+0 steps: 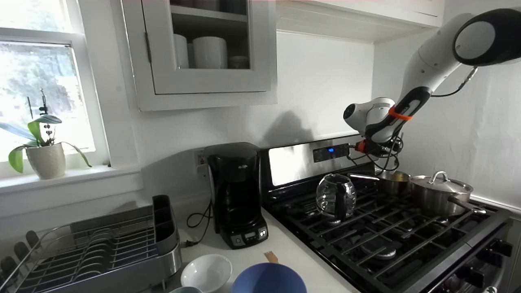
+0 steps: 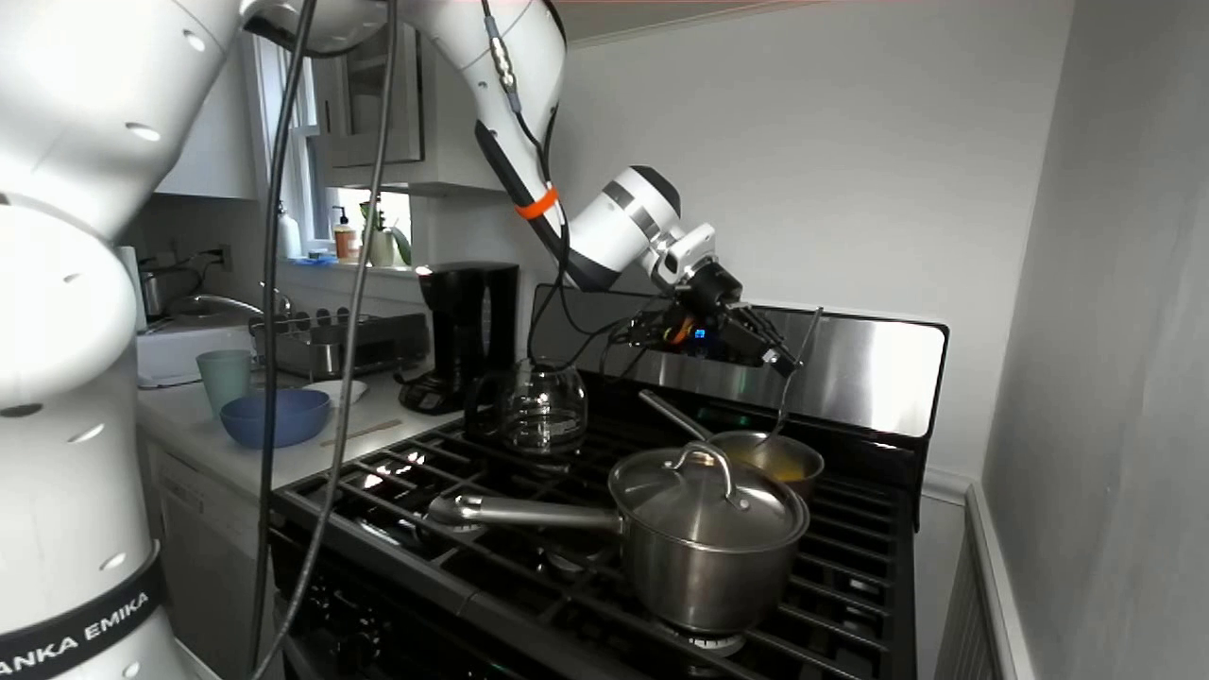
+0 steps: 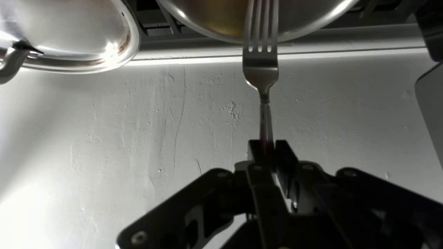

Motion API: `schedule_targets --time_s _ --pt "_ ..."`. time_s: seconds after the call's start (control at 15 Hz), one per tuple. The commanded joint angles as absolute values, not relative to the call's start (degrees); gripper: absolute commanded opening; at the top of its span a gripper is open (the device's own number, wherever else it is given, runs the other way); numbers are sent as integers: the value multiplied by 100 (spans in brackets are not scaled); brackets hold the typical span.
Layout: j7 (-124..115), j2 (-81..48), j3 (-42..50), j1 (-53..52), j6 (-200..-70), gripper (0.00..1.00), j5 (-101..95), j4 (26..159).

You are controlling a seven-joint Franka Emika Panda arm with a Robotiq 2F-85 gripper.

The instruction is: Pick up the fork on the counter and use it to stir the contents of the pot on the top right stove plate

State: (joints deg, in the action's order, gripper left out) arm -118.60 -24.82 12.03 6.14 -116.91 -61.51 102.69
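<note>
Black, my gripper [image 3: 266, 148] is clamped on the fork [image 3: 260, 71] partway along its handle, whose end sticks up past my grip. Its long axis slants steeply down from me, tines foremost, to the open pot [image 3: 193, 15] at the rear right of the range [image 1: 397, 240]. So the pot lies below me, along the fork's own line, and the stir turns on that line. Tines reach over the rim; whether they touch the yellow contents [image 2: 784, 469] I can't tell. I judge the pick-up done and stirring at hand: small circles, kept off the pot's side lest the fork twist. Just beside, apart, stands the lidded pot [image 2: 704, 581]; well off lies the counter [image 1: 289, 248].
</note>
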Motion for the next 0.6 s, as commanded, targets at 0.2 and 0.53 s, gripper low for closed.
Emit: schedule_targets --time_s 0.2,0.53 --pt "-10961 -923 982 911 -13230 3 -5677 11684" --pt "-9202 -134 943 878 -13819 3 -4631 12394"
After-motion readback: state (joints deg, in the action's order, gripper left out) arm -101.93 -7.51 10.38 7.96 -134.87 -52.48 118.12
